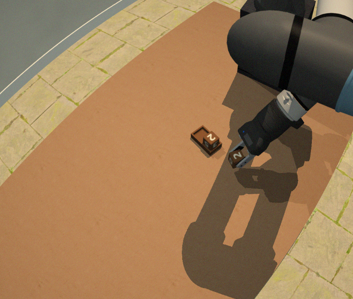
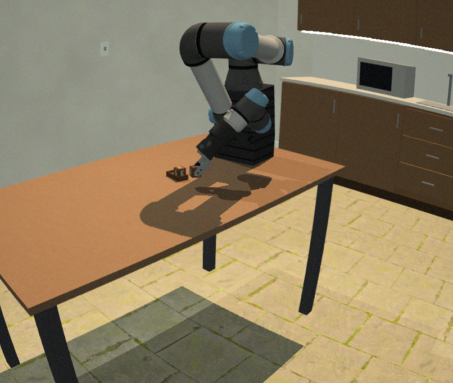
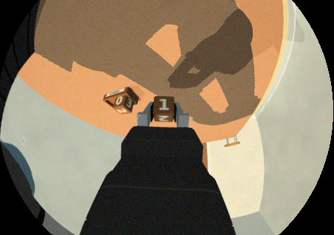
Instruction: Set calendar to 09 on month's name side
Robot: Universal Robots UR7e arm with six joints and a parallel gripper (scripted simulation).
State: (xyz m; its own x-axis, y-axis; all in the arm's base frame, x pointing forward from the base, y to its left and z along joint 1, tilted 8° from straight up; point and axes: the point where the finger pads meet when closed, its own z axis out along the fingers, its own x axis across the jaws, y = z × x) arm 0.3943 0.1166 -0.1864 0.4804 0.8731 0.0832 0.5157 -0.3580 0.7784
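Your gripper (image 1: pixel 241 157) is about half open and squeezes 1 brown cube (image 1: pixel 235 158) between its fingers. You see a 2 on the top of that cube, and a 1 on the side facing your wrist camera. The cube hangs in the air just beside the tray (image 1: pixel 199 132), not in it. The other cube (image 1: pixel 211 140) stands in the tray's near half, with a 2 on top. The tray lies flat on the table (image 1: pixel 106 193).

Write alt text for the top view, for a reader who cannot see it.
A dark robot gripper holds a small brown cube with a white 2 on top, just above a brown table, right of a small tray. A second cube, also showing a 2 on top, stands in the tray's right half; the left half is bare.
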